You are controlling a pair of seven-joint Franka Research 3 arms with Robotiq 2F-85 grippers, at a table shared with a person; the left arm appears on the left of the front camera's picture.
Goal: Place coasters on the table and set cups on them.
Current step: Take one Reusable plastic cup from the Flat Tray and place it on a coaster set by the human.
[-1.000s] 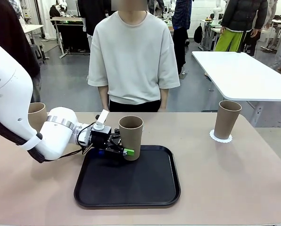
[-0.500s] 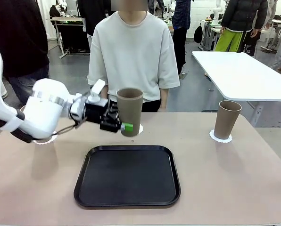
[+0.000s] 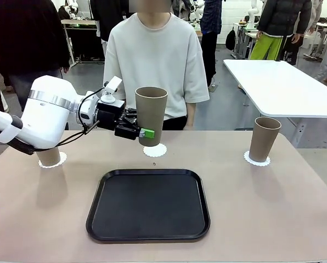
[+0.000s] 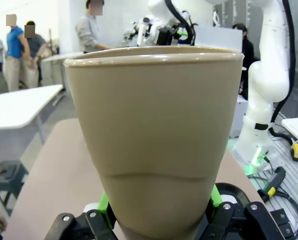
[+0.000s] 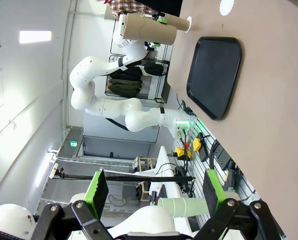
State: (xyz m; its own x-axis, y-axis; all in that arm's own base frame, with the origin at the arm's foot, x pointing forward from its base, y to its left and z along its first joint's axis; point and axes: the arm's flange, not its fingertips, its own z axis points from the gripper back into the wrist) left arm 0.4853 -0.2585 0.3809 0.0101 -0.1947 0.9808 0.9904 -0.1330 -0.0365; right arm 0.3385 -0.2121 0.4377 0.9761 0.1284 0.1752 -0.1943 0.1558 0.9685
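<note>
The left fingers (image 3: 143, 132) are clamped on a cup (image 3: 151, 115), upright just above the doily (image 3: 154, 150) near the desk's (image 3: 262, 208) far edge. Two more cups (image 3: 264, 138) (image 3: 49, 156) stand on doilies at the far right and far left. The tray (image 3: 148, 205) lies bare mid-desk — the right fingers (image 5: 154, 192) are spread wide, holding nothing.
</note>
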